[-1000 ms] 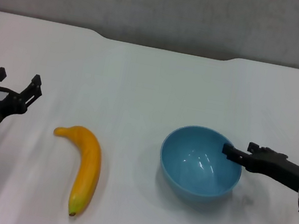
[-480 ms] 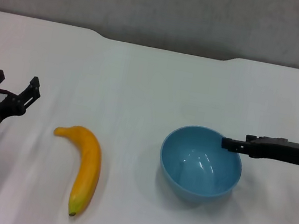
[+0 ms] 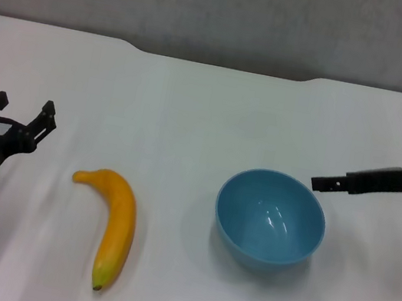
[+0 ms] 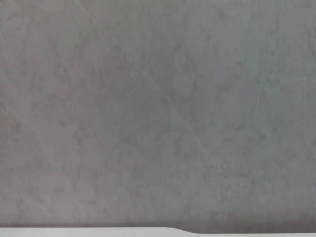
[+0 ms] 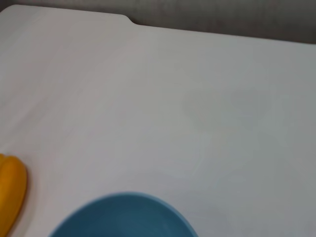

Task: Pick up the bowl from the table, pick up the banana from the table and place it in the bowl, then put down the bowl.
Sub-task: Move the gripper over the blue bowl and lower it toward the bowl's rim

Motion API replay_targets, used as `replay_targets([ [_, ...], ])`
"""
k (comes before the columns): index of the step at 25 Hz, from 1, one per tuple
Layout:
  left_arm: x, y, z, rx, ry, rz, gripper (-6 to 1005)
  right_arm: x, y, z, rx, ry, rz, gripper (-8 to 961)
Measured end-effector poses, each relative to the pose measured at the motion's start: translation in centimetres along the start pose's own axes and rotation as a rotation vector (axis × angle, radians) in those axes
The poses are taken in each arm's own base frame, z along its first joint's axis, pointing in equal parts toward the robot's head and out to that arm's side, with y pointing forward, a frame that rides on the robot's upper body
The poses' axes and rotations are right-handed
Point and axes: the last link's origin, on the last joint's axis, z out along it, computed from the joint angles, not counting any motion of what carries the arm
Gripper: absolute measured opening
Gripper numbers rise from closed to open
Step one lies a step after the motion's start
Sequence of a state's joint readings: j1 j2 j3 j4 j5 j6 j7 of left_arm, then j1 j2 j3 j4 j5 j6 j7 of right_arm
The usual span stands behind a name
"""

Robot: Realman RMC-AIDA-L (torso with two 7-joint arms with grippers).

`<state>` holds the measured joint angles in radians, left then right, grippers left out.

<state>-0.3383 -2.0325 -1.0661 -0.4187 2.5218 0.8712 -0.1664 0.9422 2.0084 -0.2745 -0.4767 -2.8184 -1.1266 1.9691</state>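
The bowl (image 3: 270, 220) is sitting upright on the table (image 3: 192, 110), and the right gripper (image 3: 318, 183) is hanging just beside the bowl's right rim, apart from it and holding nothing; seen edge-on, its opening cannot be told. The banana (image 3: 114, 225) is lying well to the left of the bowl, its long axis running toward and away from the robot (stem far, dark tip near). The left gripper (image 3: 19, 112) is waiting farther left of the bowl, fingers spread wide and empty. The left wrist view is showing wall and a strip of the table's edge.
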Motion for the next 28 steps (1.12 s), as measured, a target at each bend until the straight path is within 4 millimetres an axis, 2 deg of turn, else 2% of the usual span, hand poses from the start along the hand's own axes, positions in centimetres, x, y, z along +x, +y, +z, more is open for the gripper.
replay_targets([
  [5,0.1,0.1,0.1,-0.003,0.003,0.000,846,-1.0,1.2,0.6,-0.011,0.042,0.005,879],
  [10,0.1,0.2,0.2,-0.005,0.002,-0.001,846,-0.3,2.2,1.5,-0.017,0.133,0.003,879],
  [23,0.4,0.2,0.5,-0.001,0.008,-0.005,846,1.3,1.8,1.9,0.023,0.189,0.029,877],
  [28,0.4,0.2,0.5,-0.001,0.008,-0.005,846,1.4,2.1,2.4,0.021,0.180,0.020,791],
])
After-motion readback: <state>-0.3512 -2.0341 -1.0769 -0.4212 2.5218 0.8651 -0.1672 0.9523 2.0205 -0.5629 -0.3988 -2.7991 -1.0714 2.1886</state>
